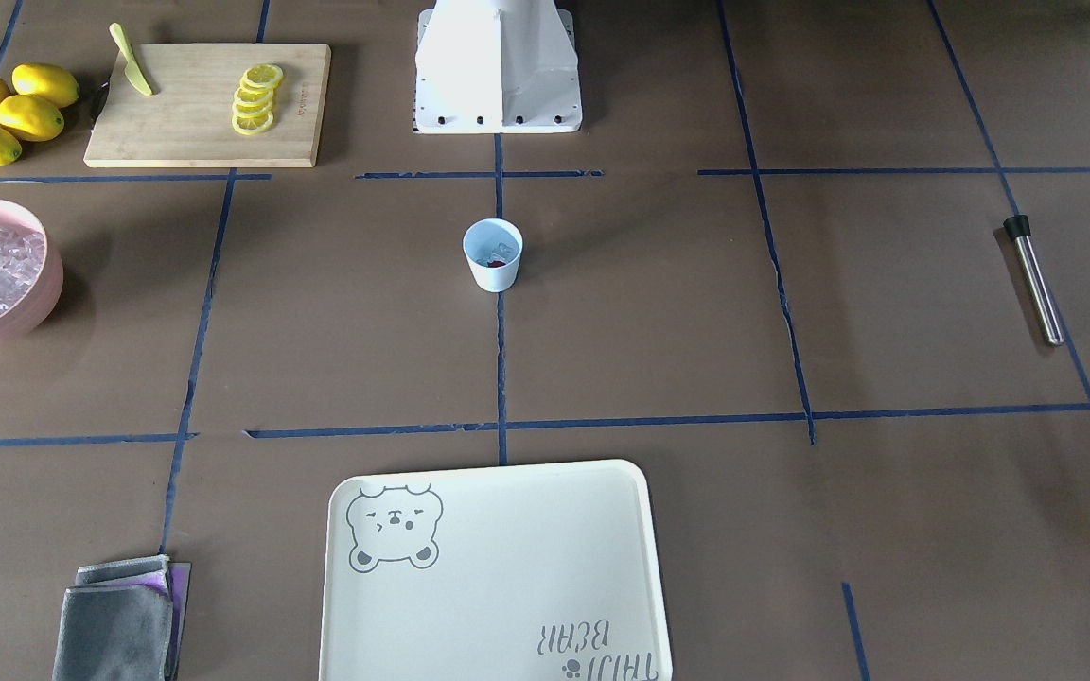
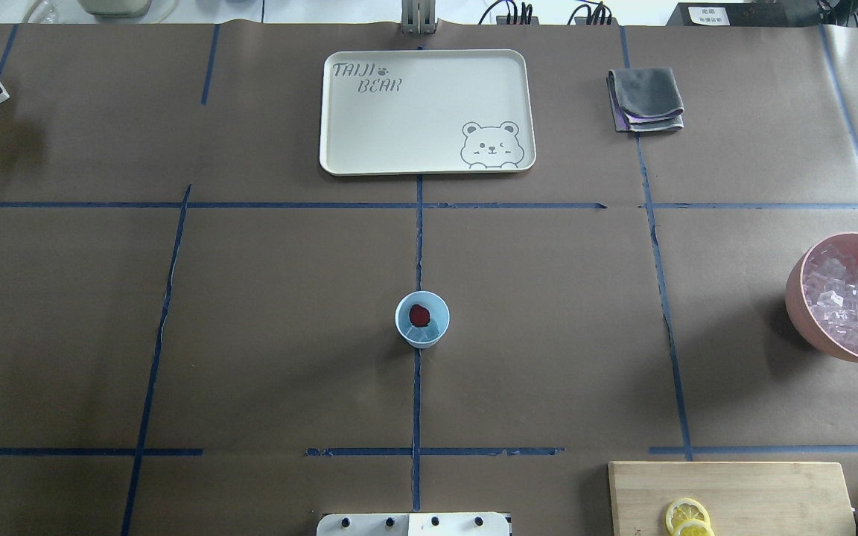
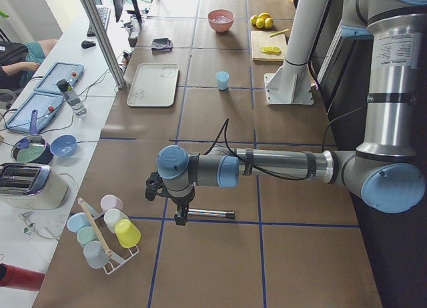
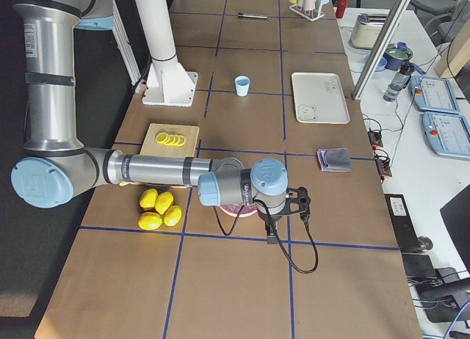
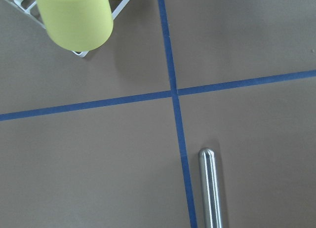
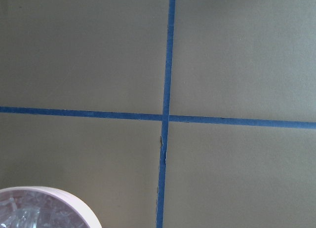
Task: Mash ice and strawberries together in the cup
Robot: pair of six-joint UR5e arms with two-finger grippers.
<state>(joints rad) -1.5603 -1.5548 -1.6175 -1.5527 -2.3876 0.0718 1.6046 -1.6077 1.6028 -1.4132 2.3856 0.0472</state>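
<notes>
Directly beneath the left gripper (image 3: 179, 217), which hangs well above the table, a steel muddler (image 5: 211, 188) lies flat on the brown paper alongside a blue tape line. Only a side view shows this gripper, but its fingers are spread wide. The rod looks stiff, smooth and probably slippery. A square grasp across its middle, or nearer its black-capped end, seems the safest hold.

Well away from that gripper, toward the table's centre, the cup (image 2: 422, 320) stands upright with the strawberry (image 2: 419, 315) and the ice (image 2: 433, 331) inside. The cup looks light and likely to slide or tip when pressed into, so it probably wants steadying by its outer wall. The cubes should be hard and slick and the berry soft.

Farther on, well apart from the cup, the right gripper (image 4: 273, 236) hangs near a pink bowl (image 1: 48, 284) heaped with more cubes. Its fingers are spread wide too.
</notes>
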